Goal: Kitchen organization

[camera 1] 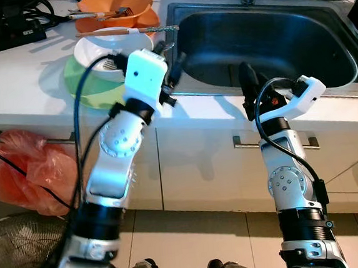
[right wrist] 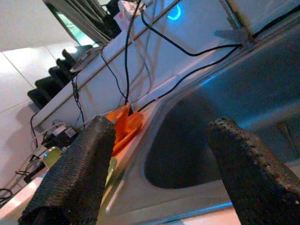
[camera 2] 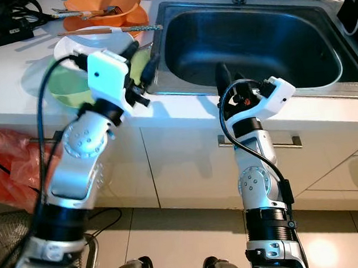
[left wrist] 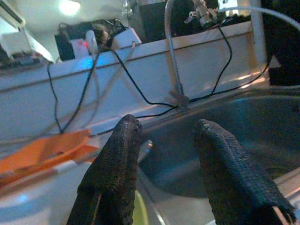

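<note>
A white bowl (camera 1: 105, 46) sits on a green plate (camera 1: 82, 86) on the white counter, left of the steel sink (camera 1: 271, 38). Behind them stand stacked orange bowls (camera 1: 117, 2) holding a fork (camera 1: 113, 14), with chopsticks (camera 1: 126, 31) laid across in front. My left gripper (camera 1: 171, 62) hovers over the sink's left rim, beside the white bowl; it is open with nothing between its fingers (left wrist: 119, 159). My right gripper (camera 1: 250, 84) stands open at the sink's front edge, pointing into the basin, also holding nothing.
A faucet (left wrist: 173, 56) and several black cables run along the back of the sink. A black power strip (camera 1: 7, 30) lies at the counter's far left. Below are white cabinet fronts with handles (camera 1: 274, 141), a red plastic bag (camera 1: 19, 173) and a fan (camera 1: 20, 248).
</note>
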`<state>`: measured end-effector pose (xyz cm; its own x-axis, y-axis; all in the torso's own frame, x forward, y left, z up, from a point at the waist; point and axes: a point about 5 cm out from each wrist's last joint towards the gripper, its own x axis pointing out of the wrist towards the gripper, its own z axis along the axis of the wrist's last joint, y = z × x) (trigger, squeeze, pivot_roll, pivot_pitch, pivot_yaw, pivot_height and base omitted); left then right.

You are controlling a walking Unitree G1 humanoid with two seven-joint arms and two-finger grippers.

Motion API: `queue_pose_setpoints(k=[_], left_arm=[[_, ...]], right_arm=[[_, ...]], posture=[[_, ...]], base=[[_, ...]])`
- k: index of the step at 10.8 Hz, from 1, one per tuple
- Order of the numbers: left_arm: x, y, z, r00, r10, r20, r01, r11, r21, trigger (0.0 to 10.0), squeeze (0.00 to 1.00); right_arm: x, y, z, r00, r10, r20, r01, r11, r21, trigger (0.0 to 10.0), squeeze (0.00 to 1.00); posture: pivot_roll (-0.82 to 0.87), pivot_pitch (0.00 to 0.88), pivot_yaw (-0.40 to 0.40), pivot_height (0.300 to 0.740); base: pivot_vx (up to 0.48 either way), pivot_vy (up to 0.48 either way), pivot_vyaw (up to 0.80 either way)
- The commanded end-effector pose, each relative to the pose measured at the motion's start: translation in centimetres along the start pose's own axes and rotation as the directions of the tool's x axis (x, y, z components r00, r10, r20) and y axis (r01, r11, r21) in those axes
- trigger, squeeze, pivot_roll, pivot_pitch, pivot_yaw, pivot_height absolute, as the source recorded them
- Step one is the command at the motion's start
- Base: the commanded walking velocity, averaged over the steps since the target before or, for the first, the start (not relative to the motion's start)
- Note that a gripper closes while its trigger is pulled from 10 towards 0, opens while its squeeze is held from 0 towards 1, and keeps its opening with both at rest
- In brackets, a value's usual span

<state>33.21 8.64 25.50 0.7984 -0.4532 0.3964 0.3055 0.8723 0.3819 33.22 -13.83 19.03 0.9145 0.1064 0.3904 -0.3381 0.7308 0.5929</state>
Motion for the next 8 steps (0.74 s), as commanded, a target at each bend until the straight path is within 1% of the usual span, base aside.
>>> queue_pose_setpoints(k=[1, 3, 4, 6, 8], left_arm=[[0.5, -0.2, 0.2, 1.000, -0.011, 0.009, 0.011, 0.998, 0.069, 10.0, 0.00], [1.0, 0.0, -0.1, 1.000, -0.026, -0.018, 0.029, 0.982, 0.188, 10.0, 0.00], [1.3, 0.1, -0.5, 0.999, -0.030, -0.040, 0.039, 0.965, 0.260, 10.0, 0.00], [1.8, -0.3, -1.0, 0.996, -0.053, -0.068, 0.072, 0.946, 0.315, 10.0, 0.00], [2.5, -0.5, -1.2, 0.996, -0.055, -0.072, 0.078, 0.925, 0.372, 10.0, 0.00]], right_arm=[[0.0, 0.3, 0.2, 1.000, 0.009, 0.006, -0.010, 1.000, 0.012, 10.0, 0.00], [0.1, 0.6, 0.0, 1.000, 0.019, 0.002, -0.019, 0.999, 0.030, 10.0, 0.00], [0.2, 0.8, -0.2, 1.000, 0.023, -0.001, -0.023, 0.999, 0.034, 10.0, 0.00], [0.2, 1.0, -0.3, 1.000, 0.026, -0.005, -0.026, 0.999, 0.043, 10.0, 0.00], [0.3, 1.2, -0.4, 1.000, 0.029, -0.005, -0.028, 0.999, 0.045, 10.0, 0.00]], posture=[[0.13, 0.153, -0.049, 0.740], [0.13, 0.157, -0.049, 0.740], [0.13, 0.158, -0.047, 0.740], [0.12, 0.161, -0.048, 0.740], [0.12, 0.161, -0.048, 0.740]], base=[[0.000, 0.000, 0.00], [0.000, 0.000, 0.00], [0.000, 0.000, 0.00], [0.000, 0.000, 0.00], [0.000, 0.000, 0.00]])
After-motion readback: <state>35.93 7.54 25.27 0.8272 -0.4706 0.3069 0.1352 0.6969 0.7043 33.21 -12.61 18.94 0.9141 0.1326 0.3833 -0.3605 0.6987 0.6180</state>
